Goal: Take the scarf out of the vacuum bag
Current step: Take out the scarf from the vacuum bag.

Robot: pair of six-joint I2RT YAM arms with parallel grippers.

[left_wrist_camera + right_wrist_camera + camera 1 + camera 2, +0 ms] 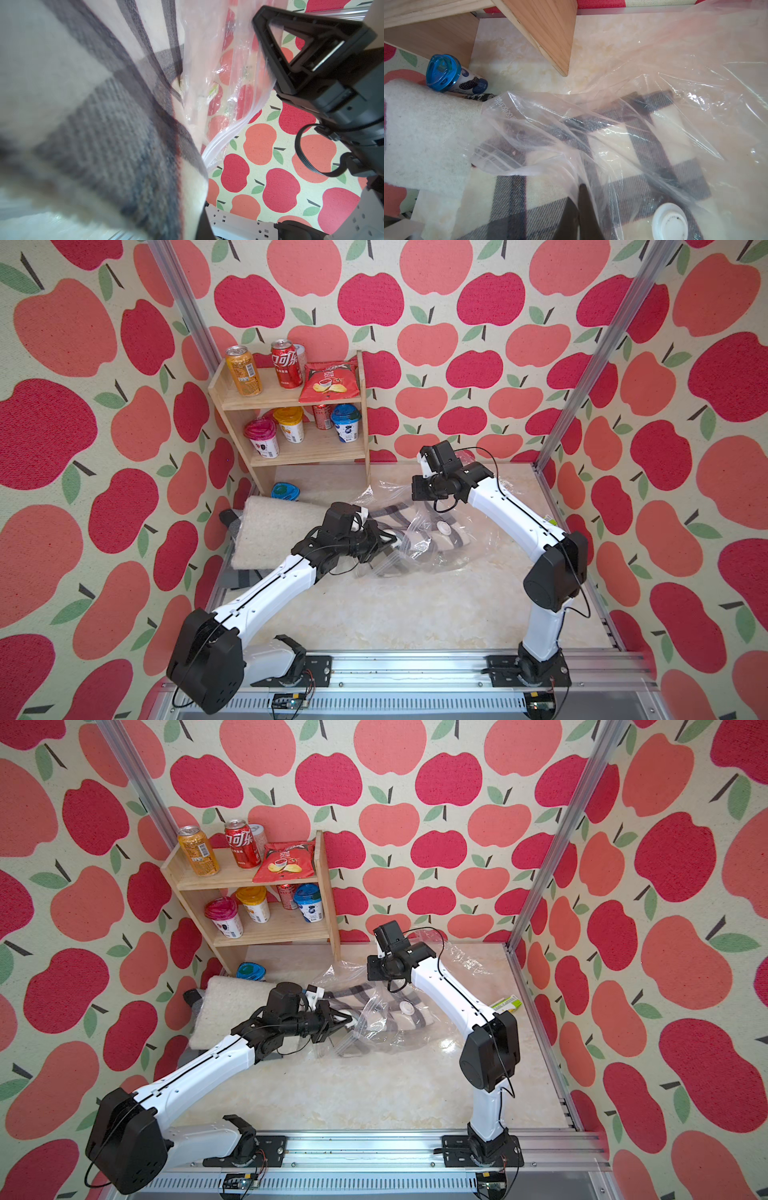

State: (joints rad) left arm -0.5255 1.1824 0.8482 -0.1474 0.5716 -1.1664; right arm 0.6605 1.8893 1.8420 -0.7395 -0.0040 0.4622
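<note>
Top views both show the left claw [388, 538] clamped on the plaid scarf [388, 516] at the mouth of the vacuum bag [478, 539]. Beyond it the bag lies crumpled on the surface [415, 614], scarf partly inside. Farther back, the right claw [579, 197] pinches its clear plastic.

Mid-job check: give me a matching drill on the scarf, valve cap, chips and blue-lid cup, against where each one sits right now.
Things:
1 scarf
2 valve cap
3 chips
4 blue-lid cup

Places:
A on the top board of the shelf
B standing upright beside the shelf's foot
C on the upper face of the bag
D partly out of the bag's mouth

Pairs: 1-D, 2-C, 3-A, 4-B
</note>
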